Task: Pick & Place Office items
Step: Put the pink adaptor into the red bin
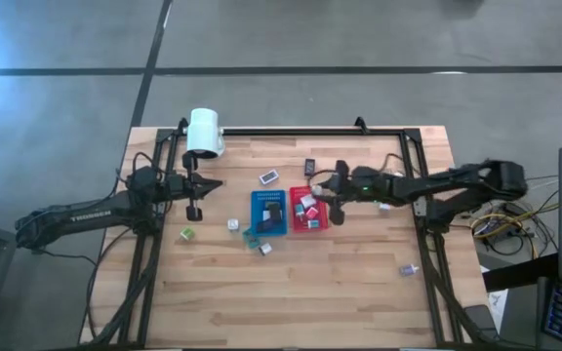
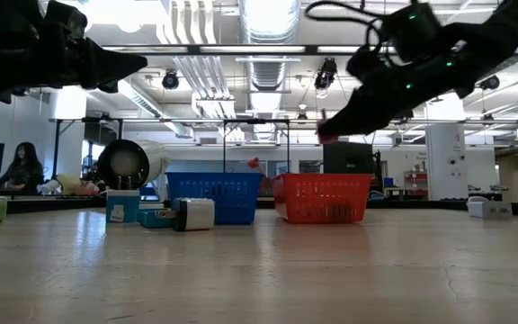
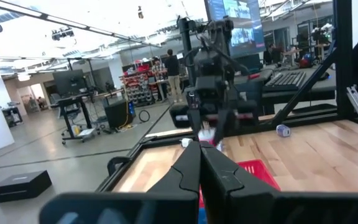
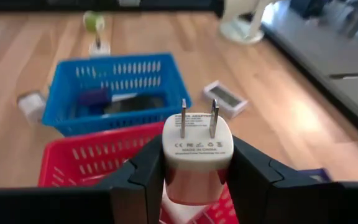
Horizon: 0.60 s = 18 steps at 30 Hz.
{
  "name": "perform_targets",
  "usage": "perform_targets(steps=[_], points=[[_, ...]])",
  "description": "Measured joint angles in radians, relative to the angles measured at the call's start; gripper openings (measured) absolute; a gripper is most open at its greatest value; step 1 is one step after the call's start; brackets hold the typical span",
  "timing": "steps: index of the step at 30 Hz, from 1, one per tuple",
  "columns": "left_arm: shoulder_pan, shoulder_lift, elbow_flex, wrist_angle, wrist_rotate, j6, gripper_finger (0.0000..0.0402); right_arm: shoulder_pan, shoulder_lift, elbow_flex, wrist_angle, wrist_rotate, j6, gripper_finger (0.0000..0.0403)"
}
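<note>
One white plug adapter (image 4: pixel 196 152) sits pinched between the right gripper (image 4: pixel 197 180) fingers, its two metal prongs pointing up and back toward the wrist camera, so its long axis runs across the fingers rather than with them; and directly beneath, the red basket (image 4: pixel 86 165) fills the foreground of the wrist view, with the blue basket (image 4: pixel 114 93) just beyond it; from above the right gripper (image 1: pixel 335 202) hangs at the red basket's (image 1: pixel 308 209) right-hand rim, so I'd say the drop wants only a small shift inward over the basket and then a release; the level view shows it well clear of the basket top, so the adapter would fall some way.

Over on the other side the left gripper (image 1: pixel 196 195) hovers above bare wood near the white lamp head (image 1: pixel 204 132), fingers (image 3: pixel 188 171) pressed together on nothing; it is the nearer arm to the green piece (image 1: pixel 187 233) and the small white block (image 1: pixel 232 225) lying loose left of the blue basket (image 1: pixel 269 212); more strays sit by that basket's front corner.
</note>
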Motion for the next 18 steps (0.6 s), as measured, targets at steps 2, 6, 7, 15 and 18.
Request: perform_targets(steps=[2, 6, 7, 15, 18], points=[[0.000, 0.000, 0.000, 0.000, 0.000, 0.000, 0.0005, 0.007, 0.063, 0.040, -0.020, -0.004, -0.005, 0.0128], [0.000, 0.000, 0.000, 0.000, 0.000, 0.000, 0.0005, 0.019, 0.160, 0.127, -0.110, -0.006, -0.012, 0.0128], [0.000, 0.000, 0.000, 0.000, 0.000, -0.002, 0.0005, 0.021, 0.179, 0.147, -0.142, -0.006, -0.018, 0.0128], [0.000, 0.000, 0.000, 0.000, 0.000, -0.002, 0.0005, 0.028, 0.286, 0.232, -0.222, 0.002, -0.037, 0.0128], [0.001, 0.000, 0.000, 0.001, 0.000, 0.001, 0.0005, 0.028, 0.300, 0.238, -0.232, -0.007, -0.033, 0.0128]])
